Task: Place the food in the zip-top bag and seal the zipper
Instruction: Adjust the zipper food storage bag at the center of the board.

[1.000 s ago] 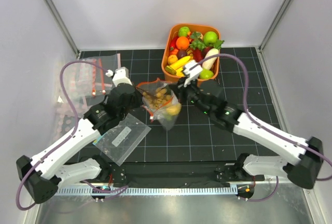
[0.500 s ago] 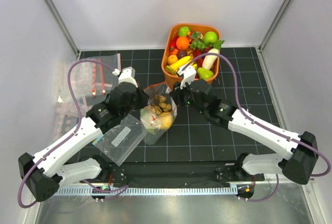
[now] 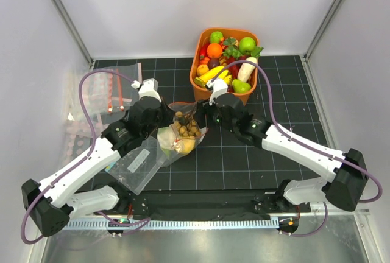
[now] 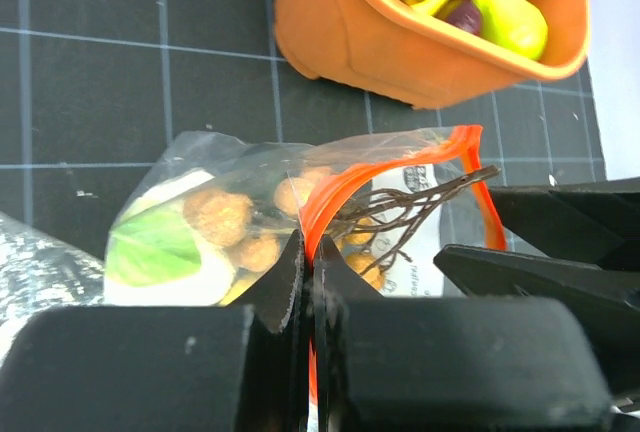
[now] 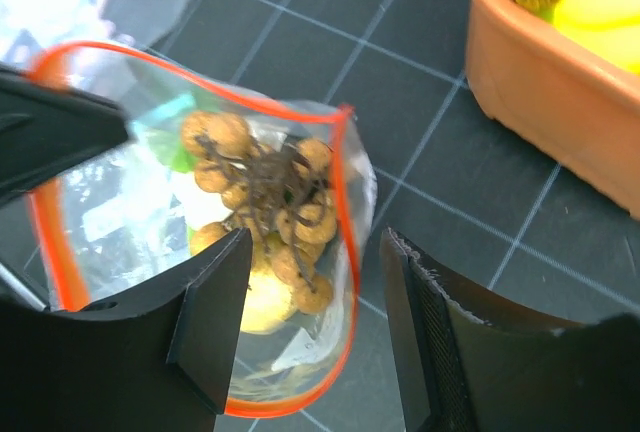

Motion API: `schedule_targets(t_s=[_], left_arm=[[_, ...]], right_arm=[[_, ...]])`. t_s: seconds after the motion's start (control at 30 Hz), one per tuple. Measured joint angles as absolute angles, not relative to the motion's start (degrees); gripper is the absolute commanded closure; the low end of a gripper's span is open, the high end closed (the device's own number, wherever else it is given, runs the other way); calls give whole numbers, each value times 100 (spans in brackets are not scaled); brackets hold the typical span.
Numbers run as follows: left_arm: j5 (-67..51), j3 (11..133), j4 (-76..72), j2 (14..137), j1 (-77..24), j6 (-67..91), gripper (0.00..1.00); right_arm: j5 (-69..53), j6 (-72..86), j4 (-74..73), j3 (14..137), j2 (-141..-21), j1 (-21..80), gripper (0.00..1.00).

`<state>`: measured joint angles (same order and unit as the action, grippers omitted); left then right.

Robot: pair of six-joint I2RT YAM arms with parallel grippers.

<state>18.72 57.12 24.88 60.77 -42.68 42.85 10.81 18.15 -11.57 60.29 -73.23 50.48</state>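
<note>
Clamped on the red-orange zipper [image 4: 340,187], the left gripper [image 4: 308,252] is seen with its jaws pressed together over the strip at one end of the mouth. The right gripper [image 5: 315,247] is released, its jaws spread wide, with the far side of the mouth lying between them; whether either finger touches the plastic cannot be told.

The zip-top bag [image 3: 177,138] is held between the two grippers on the black gridded mat [image 3: 280,92], just in front of the orange basket [image 3: 194,74] of toy produce. Its lower end appears to rest on the mat.

Loading can be judged as done. The cluster of brown balls [image 5: 265,192] with its dark stems, a yellow fruit [image 5: 262,309] and the cauliflower with its green leaf [image 4: 150,252] are all seen through the clear plastic.

Sealing is what is left. The strip is seen bowed into an open loop in the right wrist view, so the mouth is not yet closed. The two sides would have to be brought together and pressed along the whole width.
</note>
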Motion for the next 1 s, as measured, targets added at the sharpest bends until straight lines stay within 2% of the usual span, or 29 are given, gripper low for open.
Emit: schedule_targets(t_s=[0.17, 0.23, 0.27, 0.33, 0.37, 0.47, 0.7, 0.9, 1.0], left_arm=[[2421, 5603, 2571, 5846, -4268, 4427, 100], [2692, 5522, 2641, 5680, -4268, 4512, 100], [2801, 5483, 2668, 5605, -4268, 4556, 100], [3002, 5422, 2722, 5472, -4268, 4637, 100], [3076, 5406, 2738, 5435, -4268, 4659, 99], [3183, 5398, 2749, 5413, -4268, 4720, 100], [2683, 5378, 2486, 5623, -4261, 4685, 100], [1033, 5594, 1907, 6554, -4305, 4335, 100], [336, 5688, 1743, 6764, -4401, 4132, 100]], right_arm=[[1317, 2088, -1658, 6294, -7553, 5050, 40], [1332, 2161, -1745, 6355, -7590, 5050, 43], [1332, 2191, -1772, 6372, -7603, 5050, 54], [1288, 2250, -1844, 6442, -7669, 5050, 65], [1267, 2285, -1855, 6479, -7725, 5050, 77], [1144, 2351, -1865, 6571, -7924, 5052, 98], [1372, 2200, -2156, 6632, -7811, 5199, 99], [1750, 1629, -1323, 5662, -5666, 5975, 99], [1874, 1402, -648, 5245, -4932, 5988, 99]])
